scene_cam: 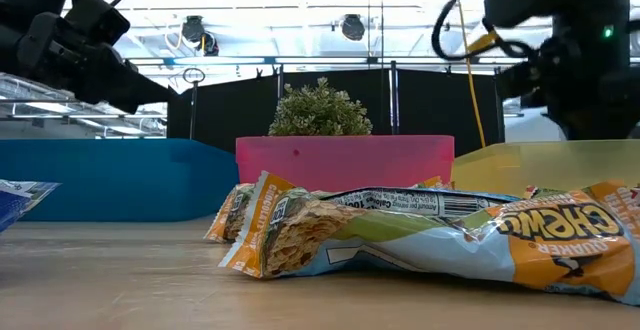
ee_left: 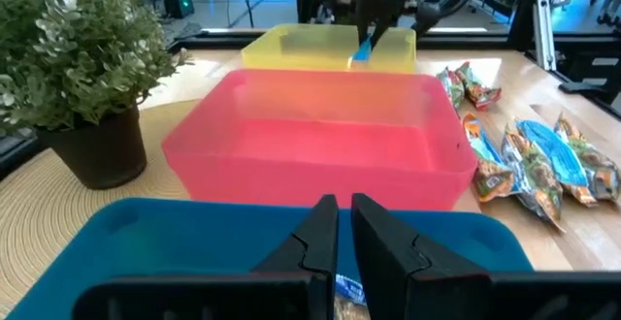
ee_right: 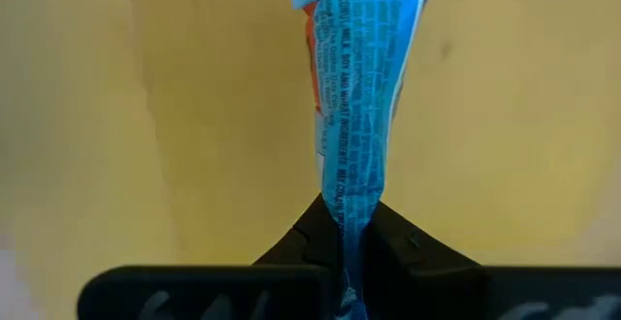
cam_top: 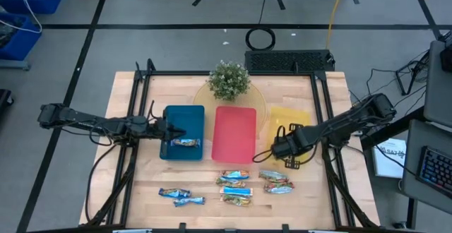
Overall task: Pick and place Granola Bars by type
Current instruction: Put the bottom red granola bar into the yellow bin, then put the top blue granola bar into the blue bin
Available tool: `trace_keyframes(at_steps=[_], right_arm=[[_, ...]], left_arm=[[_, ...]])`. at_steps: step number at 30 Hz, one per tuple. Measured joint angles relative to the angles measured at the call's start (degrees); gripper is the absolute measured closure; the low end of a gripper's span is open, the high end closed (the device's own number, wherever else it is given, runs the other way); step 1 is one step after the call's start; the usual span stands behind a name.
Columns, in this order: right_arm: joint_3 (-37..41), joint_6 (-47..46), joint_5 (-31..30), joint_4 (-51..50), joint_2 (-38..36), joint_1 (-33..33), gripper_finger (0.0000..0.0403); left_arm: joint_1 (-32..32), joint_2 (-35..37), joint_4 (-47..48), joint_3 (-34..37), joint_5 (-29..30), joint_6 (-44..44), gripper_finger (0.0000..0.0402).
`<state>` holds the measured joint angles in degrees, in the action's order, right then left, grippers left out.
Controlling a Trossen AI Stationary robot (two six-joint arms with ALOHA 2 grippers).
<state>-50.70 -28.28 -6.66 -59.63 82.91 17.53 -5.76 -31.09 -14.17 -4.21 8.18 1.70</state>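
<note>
My right gripper (ee_right: 345, 231) points down over the yellow tray (cam_top: 293, 116) and is shut on a blue granola bar with orange print (ee_right: 357, 87); in the left wrist view this bar (ee_left: 366, 48) dangles above the yellow tray (ee_left: 291, 48). My left gripper (ee_left: 343, 225) hovers shut over the blue tray (cam_top: 180, 120), touching nothing. One bar (cam_top: 186, 142) lies flat in the blue tray's near end. Several bars (cam_top: 236, 188) lie on the table in front of the trays. The red tray (cam_top: 234, 134) stands between the other two. My right gripper pinches the blue bar by the crimped end of its wrapper (ee_right: 345, 204) between its two fingers. The fingers come from above, pointing down. The bar hangs straight below them over the yellow tray; I cannot tell whether its lower end touches the tray floor.
A potted plant (cam_top: 229, 80) stands on a round mat behind the red tray. Loose bars lie in three groups near the front edge: two at the left (cam_top: 180, 196), several in the middle, two at the right (cam_top: 275, 182). Black frame rails (cam_top: 138, 106) border the table.
</note>
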Motion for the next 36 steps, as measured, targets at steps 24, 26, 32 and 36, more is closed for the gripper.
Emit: trace_keyframes(at_steps=[24, 26, 32, 36], right_arm=[[-3.5, -4.6, 0.6, -12.4, -1.1, -0.2, 0.0257], [-5.7, -5.6, -0.9, -14.0, -2.9, 0.2, 0.0264], [-11.6, -5.4, -15.6, -5.8, -12.4, 5.9, 0.0328], [-10.9, 1.3, -22.4, 8.1, -19.4, 11.7, 0.0389]], left_arm=[[0.0, 0.0, -0.2, 0.0, -0.2, 1.8, 0.0362], [0.0, 0.0, -0.2, 0.0, -0.2, 1.8, 0.0362], [0.0, 0.0, -0.2, 0.0, -0.2, 1.6, 0.0362], [0.0, 0.0, -0.2, 0.0, -0.2, 2.8, 0.0362]])
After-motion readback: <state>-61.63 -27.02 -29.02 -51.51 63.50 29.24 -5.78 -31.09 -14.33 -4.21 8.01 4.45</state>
